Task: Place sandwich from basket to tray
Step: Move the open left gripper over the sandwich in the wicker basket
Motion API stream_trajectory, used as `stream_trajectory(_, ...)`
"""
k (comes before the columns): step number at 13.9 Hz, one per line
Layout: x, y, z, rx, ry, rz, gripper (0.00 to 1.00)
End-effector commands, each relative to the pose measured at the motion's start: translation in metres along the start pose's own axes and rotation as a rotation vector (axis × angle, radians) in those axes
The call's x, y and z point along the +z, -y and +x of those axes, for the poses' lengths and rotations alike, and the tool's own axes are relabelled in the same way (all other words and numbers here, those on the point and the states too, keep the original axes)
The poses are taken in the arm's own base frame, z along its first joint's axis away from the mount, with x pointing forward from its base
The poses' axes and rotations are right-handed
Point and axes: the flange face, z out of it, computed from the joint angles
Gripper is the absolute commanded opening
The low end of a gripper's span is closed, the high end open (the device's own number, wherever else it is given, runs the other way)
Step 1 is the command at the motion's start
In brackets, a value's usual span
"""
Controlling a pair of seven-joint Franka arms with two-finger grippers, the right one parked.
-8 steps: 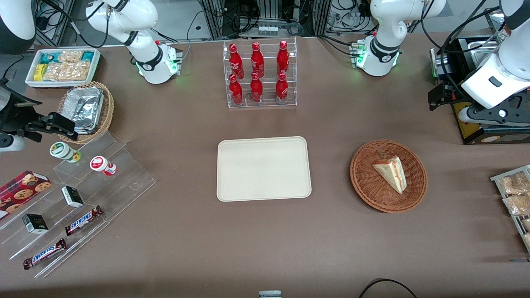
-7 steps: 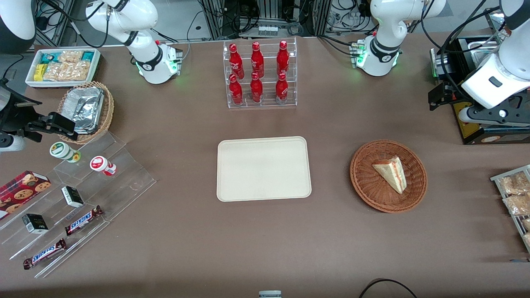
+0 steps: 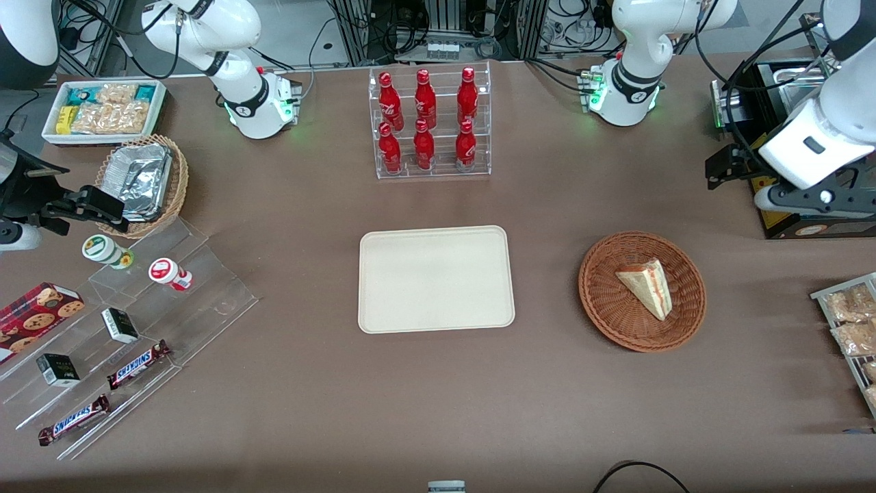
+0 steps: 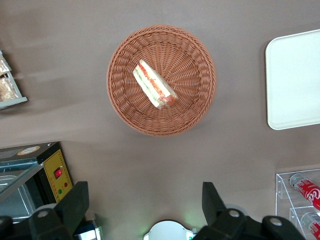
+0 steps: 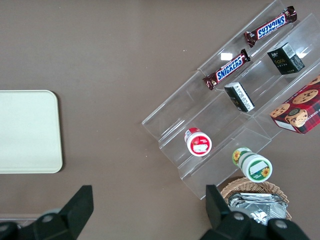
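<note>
The sandwich (image 3: 646, 286) (image 4: 154, 85), a pale wedge with red and green filling along its edge, lies in the round reddish-brown basket (image 3: 605, 308) (image 4: 193, 108). The cream tray (image 3: 436, 279) (image 4: 295, 80) lies bare at the table's middle, beside the basket toward the parked arm's end. My gripper (image 3: 811, 200) (image 4: 141, 192) hangs high above the table near the working arm's end, farther from the front camera than the basket. It is open, its black fingers (image 4: 75, 200) wide apart with nothing between them.
A rack of red bottles (image 3: 428, 123) stands farther back than the tray. A black machine (image 3: 787, 219) sits below my gripper. Snack packets on a rack (image 3: 848, 322) lie at the working arm's table edge. Acrylic steps with snacks (image 3: 123, 329) fill the parked arm's end.
My gripper has barely moved. The sandwich, basket and tray have not moved.
</note>
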Motion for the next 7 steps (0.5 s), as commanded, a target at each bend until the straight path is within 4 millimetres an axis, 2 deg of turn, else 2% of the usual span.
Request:
stream_trajectory(1,0.028,-0.002,0.012,0.018,0.015,-0.004,1.0)
stream_trajectory(4,0.068,-0.002,0.027,0.019,0.019,-0.006,1.0)
stream_trajectory(6,0.099,-0.003,0.044,0.021,0.049,-0.013,1.0)
stream_trajectory(7,0.108,-0.003,0.051,0.022,0.049,-0.015,1.0)
